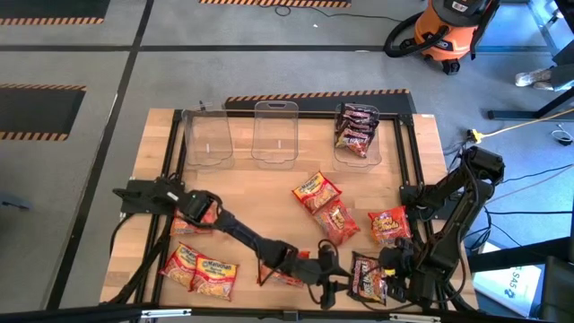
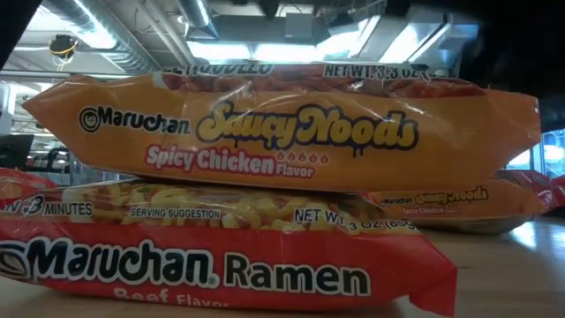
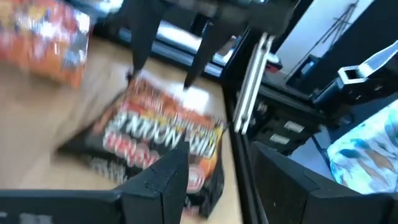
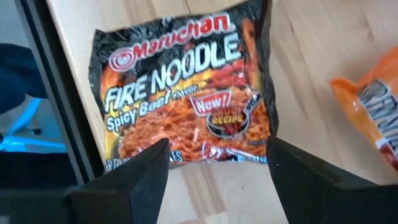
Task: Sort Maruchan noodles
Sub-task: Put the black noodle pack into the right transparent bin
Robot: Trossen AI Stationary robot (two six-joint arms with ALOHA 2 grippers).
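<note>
Packets nearest the front edge: a black Fire Noodle packet (image 1: 369, 276) lies flat at the front right of the wooden table (image 1: 260, 184). The right gripper (image 1: 393, 269) hangs just above it, fingers (image 4: 140, 177) spread wide to either side of the wrapper and holding nothing. The left gripper (image 1: 328, 280) reaches in from the other side, just beside the same packet; its fingers also stand apart, empty, though the left wrist view is blurred. A red packet (image 1: 285, 274) lies partly under the left forearm.

Front left: two orange-and-red packets (image 1: 199, 269) side by side, touching. The low view shows a Saucy Noods Spicy Chicken packet (image 2: 282, 132) resting on a red Ramen Beef packet (image 2: 221, 261).

Centre right: two overlapping orange-red packets (image 1: 325, 205), and one more (image 1: 389, 224) near the right frame rail.

Far edge: three clear bins in a row. The left bin (image 1: 207, 137) and middle bin (image 1: 275, 133) hold no packets; the right bin (image 1: 358, 135) holds several dark packets (image 1: 355, 127).
</note>
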